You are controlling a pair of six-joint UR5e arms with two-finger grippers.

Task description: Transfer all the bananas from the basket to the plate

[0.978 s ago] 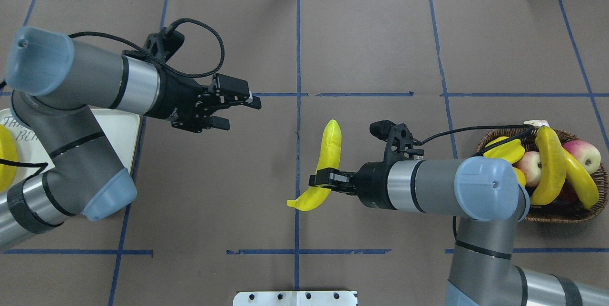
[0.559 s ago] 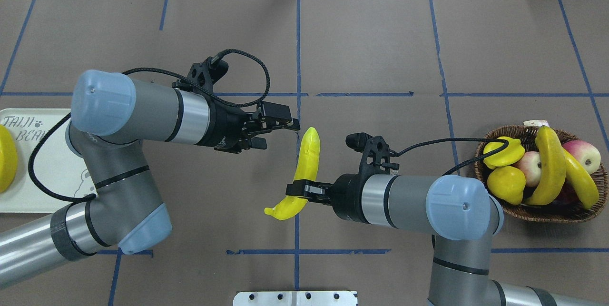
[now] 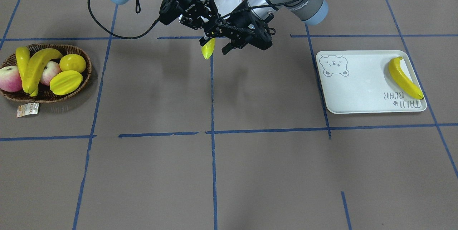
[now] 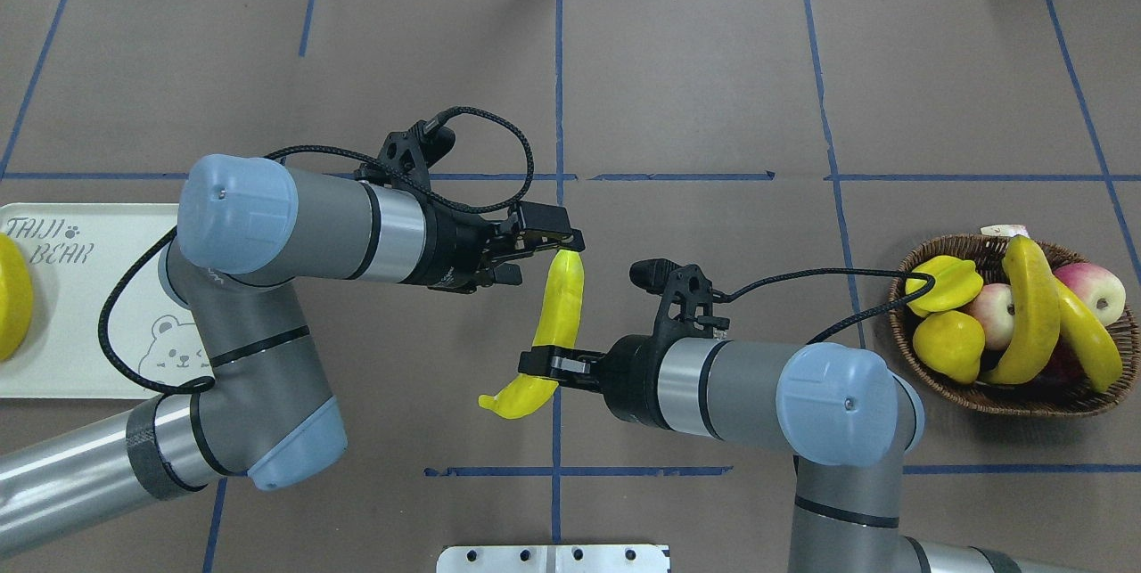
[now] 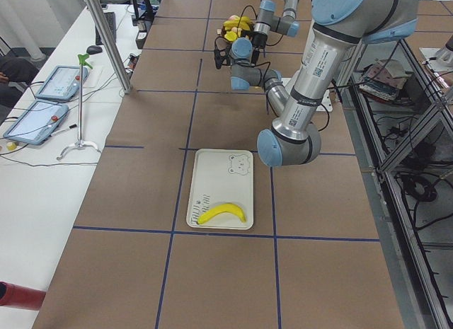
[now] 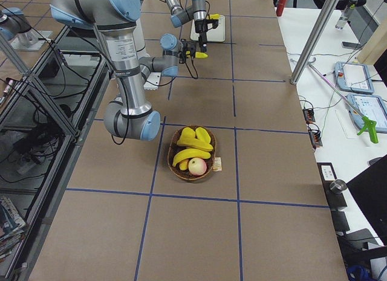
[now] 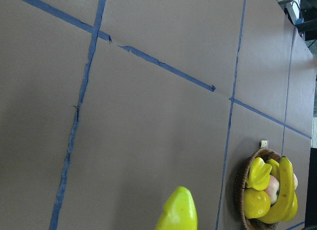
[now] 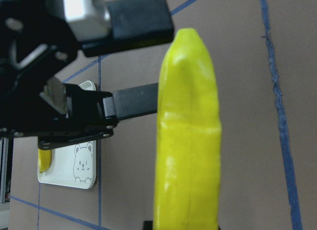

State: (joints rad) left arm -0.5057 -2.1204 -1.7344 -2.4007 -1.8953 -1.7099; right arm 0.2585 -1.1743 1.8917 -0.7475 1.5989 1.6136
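Bananas number 4 as far as the views show, and the job looks about a quarter done, with a second transfer in hand. 1 plated banana (image 3: 404,78) lies on the plate (image 3: 357,94), along the short side by the grey lettering and away from the bear face. 2 basket bananas (image 4: 1030,310) rest side by side in the wicker basket (image 3: 87,66), leaning over apples (image 3: 10,79), a starfruit (image 3: 66,82) and a round yellow fruit (image 3: 72,63), none of which belongs to the task. The held banana (image 4: 557,315) hangs in the air over the middle of the bench (image 3: 250,172), well apart from both basket and plate. The right fingers (image 4: 537,361) are clamped on its lower half, so the curved stem end sticks out on the robot's side and the blunt tip points toward the other arm. The left fingers (image 4: 551,240) are spread wide at that blunt tip. The right wrist view shows 1 finger above the tip and 1 passing behind it, but I cannot tell whether either touches the skin. I read this as a hand-over between arms, not yet completed, since only the right arm has a grip. Left to do: the left arm must close and carry this banana to the plate, then the 2 in the basket must follow.
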